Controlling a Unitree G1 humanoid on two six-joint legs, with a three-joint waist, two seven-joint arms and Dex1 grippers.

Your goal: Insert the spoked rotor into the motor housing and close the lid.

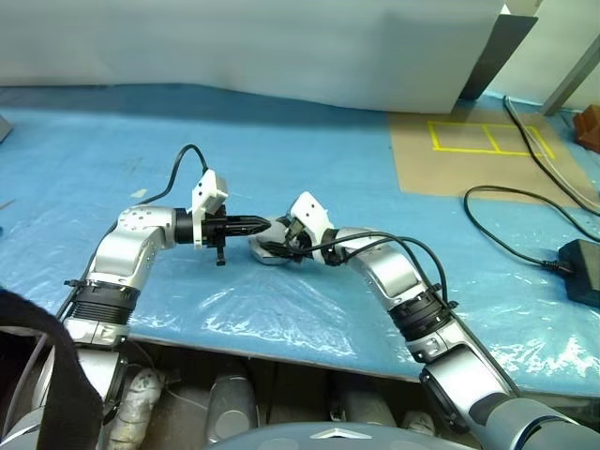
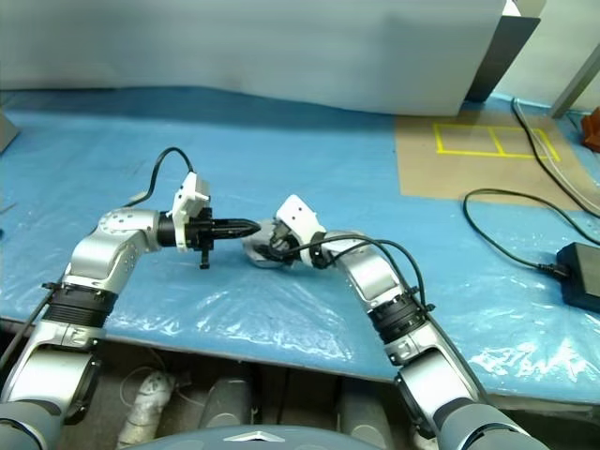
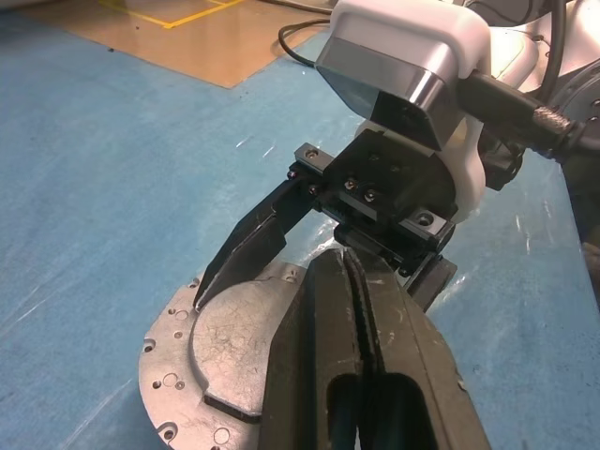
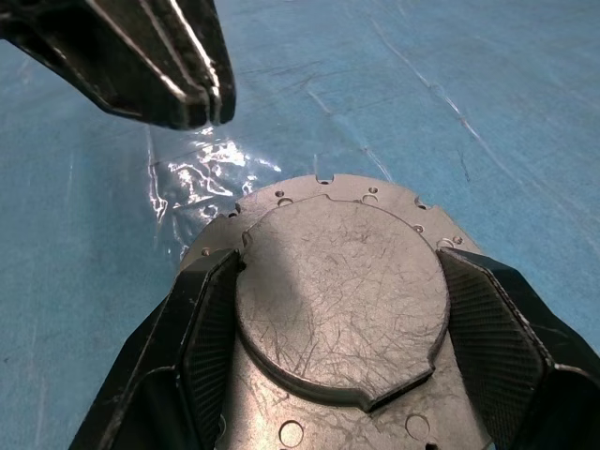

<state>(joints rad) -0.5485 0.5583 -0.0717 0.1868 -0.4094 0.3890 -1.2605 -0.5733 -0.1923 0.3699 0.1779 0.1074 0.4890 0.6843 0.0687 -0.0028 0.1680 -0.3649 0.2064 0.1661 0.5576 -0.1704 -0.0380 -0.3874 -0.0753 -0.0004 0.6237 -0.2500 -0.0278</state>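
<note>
Near the front edge of the counter (image 1: pixel 112 141), which is covered with blue plastic sheet, both arms meet over the housing (image 4: pixel 342 309). It is a little left of the middle. The lid (image 4: pixel 342 286) is already down on it: its plain grey scratched outer face looks up, and no copper winding or cream inner face can be seen. The rotor is not visible anywhere; I judge it is inside, under the lid, but the pictures cannot confirm this.

The right tool (image 4: pixel 342 323) stands wide, with one finger at each side of the raised round part of the lid. The fingers touch its rim; I cannot tell if they press. The left tool (image 1: pixel 251 224) is closed on nothing. It points to the right and its tip hovers just above the near-left part of the housing, apart from the metal.

Farther back on the right are a brown board with yellow tape lines (image 1: pixel 487 139), a black cable (image 1: pixel 506 246) and a black box (image 1: pixel 583 270), well apart from the work.

So the task looks almost finished. What is left, as I judge, is to check that the lid sits fully and to take the tools away.
</note>
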